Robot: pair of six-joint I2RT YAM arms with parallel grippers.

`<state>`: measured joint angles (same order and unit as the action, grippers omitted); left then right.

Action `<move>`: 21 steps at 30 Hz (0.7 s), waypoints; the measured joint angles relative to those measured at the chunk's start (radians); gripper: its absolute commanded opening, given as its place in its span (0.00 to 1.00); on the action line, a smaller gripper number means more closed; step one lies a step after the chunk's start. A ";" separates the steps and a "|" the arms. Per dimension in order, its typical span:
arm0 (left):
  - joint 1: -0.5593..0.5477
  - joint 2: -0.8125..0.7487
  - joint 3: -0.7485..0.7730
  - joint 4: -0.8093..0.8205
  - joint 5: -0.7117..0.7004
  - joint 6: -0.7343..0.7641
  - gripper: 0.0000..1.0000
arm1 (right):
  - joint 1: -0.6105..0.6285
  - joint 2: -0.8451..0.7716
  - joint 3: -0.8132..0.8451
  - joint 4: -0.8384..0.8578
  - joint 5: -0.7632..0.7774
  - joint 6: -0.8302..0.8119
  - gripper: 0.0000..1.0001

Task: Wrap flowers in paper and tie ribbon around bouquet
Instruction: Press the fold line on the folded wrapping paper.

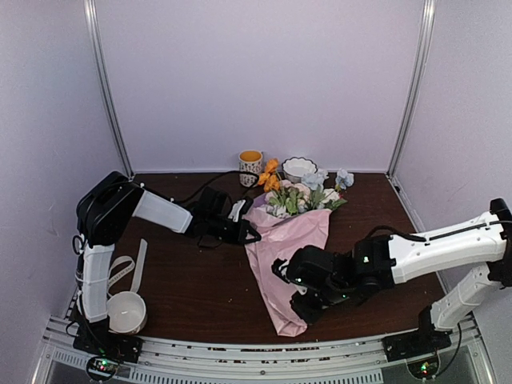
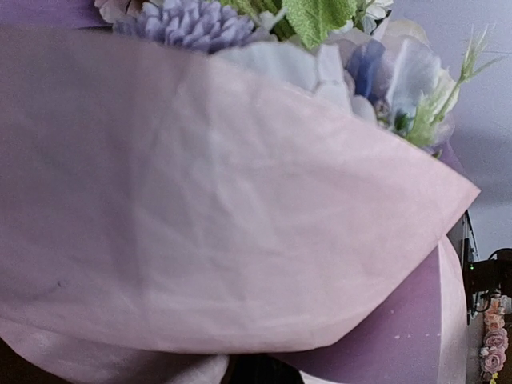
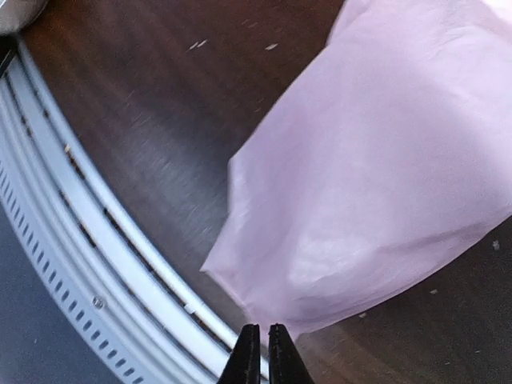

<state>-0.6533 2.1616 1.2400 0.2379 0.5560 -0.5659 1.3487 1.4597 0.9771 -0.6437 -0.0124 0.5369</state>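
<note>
Left gripper (image 1: 250,233) pinches the paper (image 1: 268,264) at the bouquet (image 1: 306,226) collar, seemingly to hold the cone wrapped. Right gripper (image 3: 260,356), pressed together and empty, hovers beside its narrow end; the ribbon (image 1: 141,260) lies well apart, untied.

Left arm (image 1: 164,213): stretched rightward, held low. Left gripper (image 1: 246,233): closed. Right arm (image 1: 436,250): reaching leftward, wrist bent down. Right gripper (image 3: 262,352): angled downward, fingertips nearly touching, nothing between.
</note>
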 measured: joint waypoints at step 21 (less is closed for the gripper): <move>0.006 0.000 0.000 -0.015 0.003 0.018 0.00 | 0.110 0.251 0.021 -0.093 0.127 -0.037 0.04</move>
<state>-0.6472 2.1616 1.2400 0.2230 0.5594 -0.5480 1.4586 1.7107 0.9981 -0.7372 0.1146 0.4995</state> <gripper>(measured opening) 0.010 0.006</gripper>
